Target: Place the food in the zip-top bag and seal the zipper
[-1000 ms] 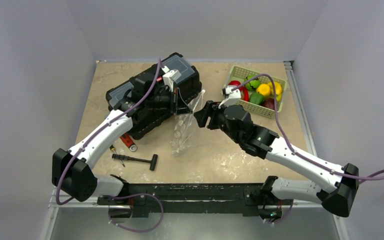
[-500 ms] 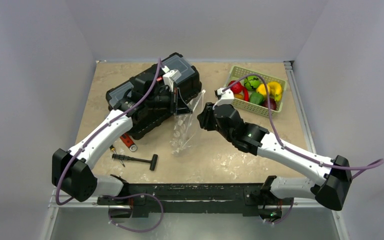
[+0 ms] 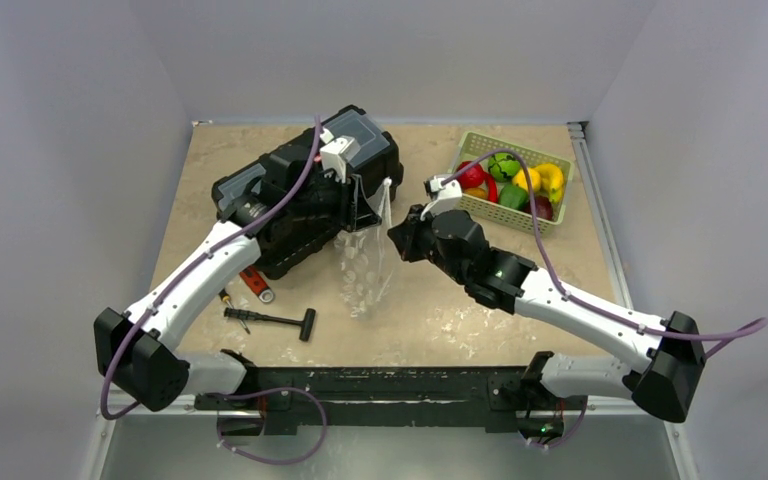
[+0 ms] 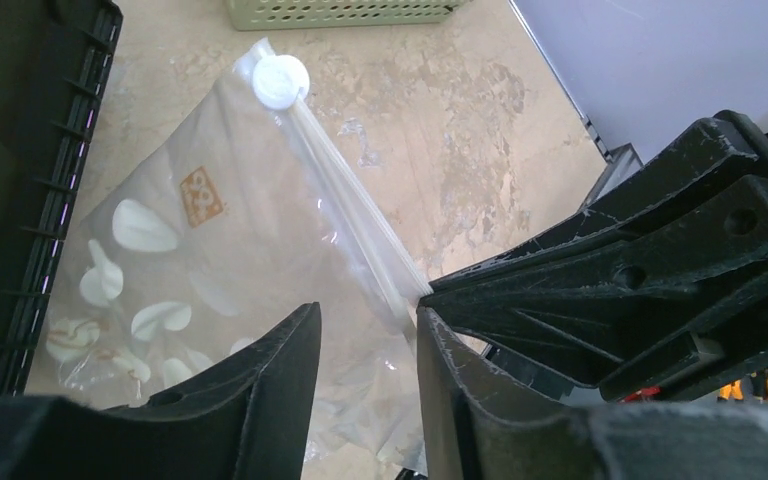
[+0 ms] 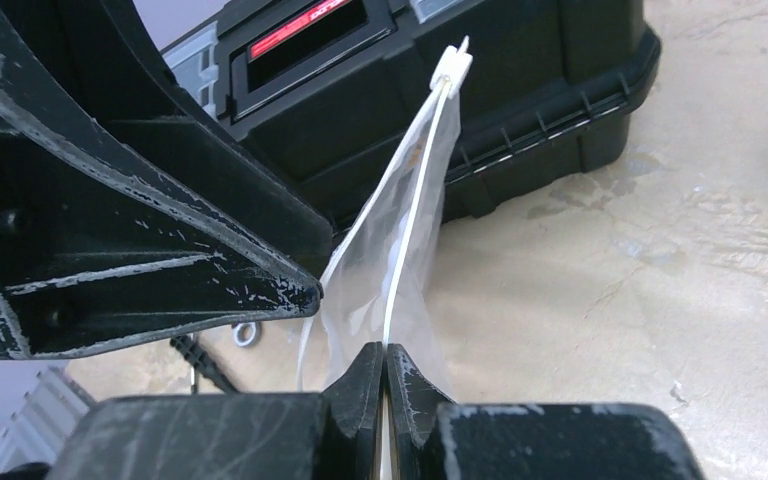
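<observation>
The clear dotted zip-top bag point(image 3: 363, 270) hangs upright beside a black toolbox, its bottom on the table. My right gripper point(image 3: 397, 232) point(image 5: 385, 352) is shut on the whitish zipper point(image 5: 415, 215) at the bag's mouth edge. A white slider point(image 4: 280, 82) point(image 5: 453, 66) sits at the far end of the zipper point(image 4: 345, 190). My left gripper point(image 3: 358, 203) point(image 4: 368, 330) stands open, its fingers on either side of the bag's film point(image 4: 210, 260) without clamping it. The food point(image 3: 508, 182), glossy red, yellow and green toys, lies in the pale green basket point(image 3: 480, 145).
A black toolbox point(image 3: 300, 195) stands right behind the bag and the left gripper. A black T-handled tool point(image 3: 270, 320) and a red-handled tool point(image 3: 257, 285) lie at the front left. The two grippers' fingers nearly touch at the bag's mouth.
My right gripper came in from the right and shut on the zipper strip. My left gripper opened and let go of the bag's top, which shifted slightly.
</observation>
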{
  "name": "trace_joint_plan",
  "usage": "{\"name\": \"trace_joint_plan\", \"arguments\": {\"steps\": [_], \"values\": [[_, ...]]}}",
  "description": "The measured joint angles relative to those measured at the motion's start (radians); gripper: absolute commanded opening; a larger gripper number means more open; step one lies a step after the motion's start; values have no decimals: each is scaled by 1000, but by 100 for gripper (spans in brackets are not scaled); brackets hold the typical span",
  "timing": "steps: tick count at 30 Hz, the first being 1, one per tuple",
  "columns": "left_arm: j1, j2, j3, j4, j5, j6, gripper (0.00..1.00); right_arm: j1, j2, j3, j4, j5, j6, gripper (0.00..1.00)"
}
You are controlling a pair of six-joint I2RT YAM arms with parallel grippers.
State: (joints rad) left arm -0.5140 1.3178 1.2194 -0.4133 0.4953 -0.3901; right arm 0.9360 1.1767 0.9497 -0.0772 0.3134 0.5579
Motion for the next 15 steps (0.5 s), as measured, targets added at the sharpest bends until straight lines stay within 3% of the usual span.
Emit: {"name": "trace_joint_plan", "arguments": {"steps": [6, 15], "values": [[-43, -27, 2, -38, -99, 43, 54, 0, -1, -10, 19, -26, 23, 0], [-116, -24, 14, -107, -251, 96, 55, 10, -2, -19, 30, -40, 57, 0]]}}
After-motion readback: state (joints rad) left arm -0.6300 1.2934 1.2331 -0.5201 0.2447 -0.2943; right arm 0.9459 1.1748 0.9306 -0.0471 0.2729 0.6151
